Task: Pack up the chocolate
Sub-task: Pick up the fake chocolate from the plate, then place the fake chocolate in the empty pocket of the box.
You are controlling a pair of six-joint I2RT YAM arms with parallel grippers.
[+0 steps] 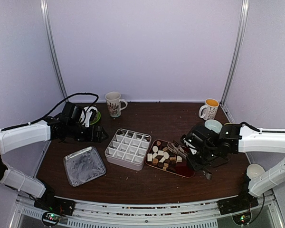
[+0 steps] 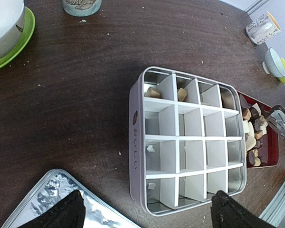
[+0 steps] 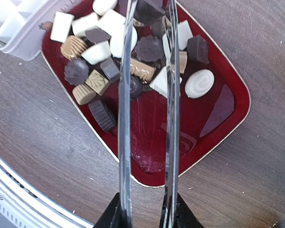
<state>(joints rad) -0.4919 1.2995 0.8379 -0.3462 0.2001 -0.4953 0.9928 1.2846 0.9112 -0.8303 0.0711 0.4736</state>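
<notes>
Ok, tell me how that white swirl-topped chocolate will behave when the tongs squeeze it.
The white swirl-topped chocolate looks rounded and smooth, so it may slip or turn between the thin metal tongs. It is small, so probably light. It lies by itself on the glossy red tray, where a nudge would likely slide it.

Soft even light, faint shadows, glare on metal tongs [image 3: 125,118], overview slightly soft, wrist views wide-angle
</notes>
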